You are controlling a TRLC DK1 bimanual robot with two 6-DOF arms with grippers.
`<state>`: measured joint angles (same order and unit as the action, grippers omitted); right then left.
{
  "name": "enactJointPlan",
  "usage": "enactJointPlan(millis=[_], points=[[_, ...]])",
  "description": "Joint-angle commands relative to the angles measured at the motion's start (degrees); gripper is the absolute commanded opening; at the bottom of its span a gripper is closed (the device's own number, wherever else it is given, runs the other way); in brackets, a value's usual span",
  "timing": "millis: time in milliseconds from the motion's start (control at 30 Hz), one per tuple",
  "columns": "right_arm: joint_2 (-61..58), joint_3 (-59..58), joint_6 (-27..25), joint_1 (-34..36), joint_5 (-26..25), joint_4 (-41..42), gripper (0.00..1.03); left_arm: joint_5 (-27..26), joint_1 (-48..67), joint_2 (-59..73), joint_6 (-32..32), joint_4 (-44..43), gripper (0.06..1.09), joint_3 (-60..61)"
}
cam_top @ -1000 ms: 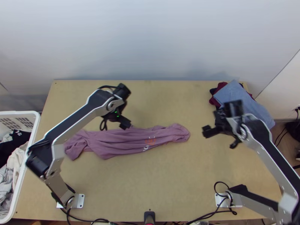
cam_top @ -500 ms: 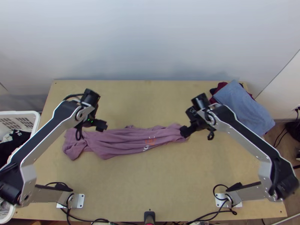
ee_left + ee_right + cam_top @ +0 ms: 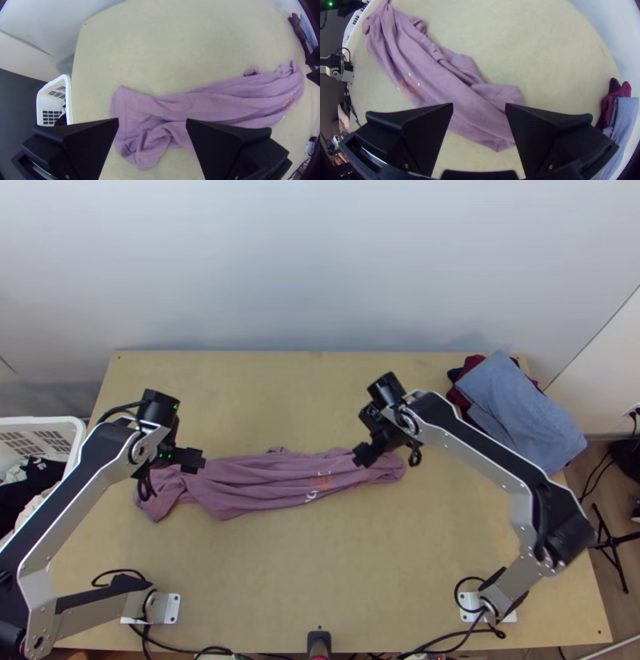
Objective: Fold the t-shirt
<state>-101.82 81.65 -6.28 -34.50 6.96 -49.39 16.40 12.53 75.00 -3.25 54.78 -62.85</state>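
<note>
Top view: t-shirt [image 3: 264, 488] lies bunched into a long narrow strip across the middle of the table [image 3: 336, 564], print [image 3: 320, 482] facing up. We have the left gripper [image 3: 192, 460] over one end, the right gripper [image 3: 366, 454] over the other. Folded pile [image 3: 520, 408] sits at the far right corner, well apart from the shirt. White basket [image 3: 40, 421] with loose clothes [image 3: 24, 488] stands off the left edge. Cables [image 3: 436, 642] run along the near edge, outside the shirt's area

Left wrist view: fingers spread wide, no cloth pinched. Shirt end below is crumpled, with one part doubled over on itself. We read that as unflattened

Right wrist view: fingers also wide apart, holding nothing. Loose layers and ridges run the length of the shirt, so we can't tell sleeves from hem

Progress: we'd call it early. No clean fold visible, shirt isn't flat. Left to do: grip, spread, square up, fold, probably add to the pile. Main obstacle is the bunching itself; we risk pinching several layers at once. Pile looks far enough off not to block spreading
</note>
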Motion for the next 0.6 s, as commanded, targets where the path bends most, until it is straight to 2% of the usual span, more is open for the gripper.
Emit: enactJointPlan(millis=[0, 333, 400, 567], points=[[-7.34, 8.09, -1.10, 1.63, 0.33, 0.43, 0.69, -0.06, -2.52, -3.37, 0.08, -1.35, 1.04, 3.88], [-10.33, 3.96, -3.56, 4.79, 0.07, 2.01, 0.69, 0.03, -2.69, -4.16, 0.17, -2.58, 1.04, 5.54], [-10.15, 2.38, -4.18, 5.59, 0.07, 2.89, 0.60, 0.03, -2.69, -4.07, 0.26, -2.84, 1.04, 5.54], [-9.80, -0.35, -5.05, 7.52, 0.07, 4.65, 0.60, 0.03, -2.69, -3.90, 0.26, -3.19, 1.04, 5.46]])
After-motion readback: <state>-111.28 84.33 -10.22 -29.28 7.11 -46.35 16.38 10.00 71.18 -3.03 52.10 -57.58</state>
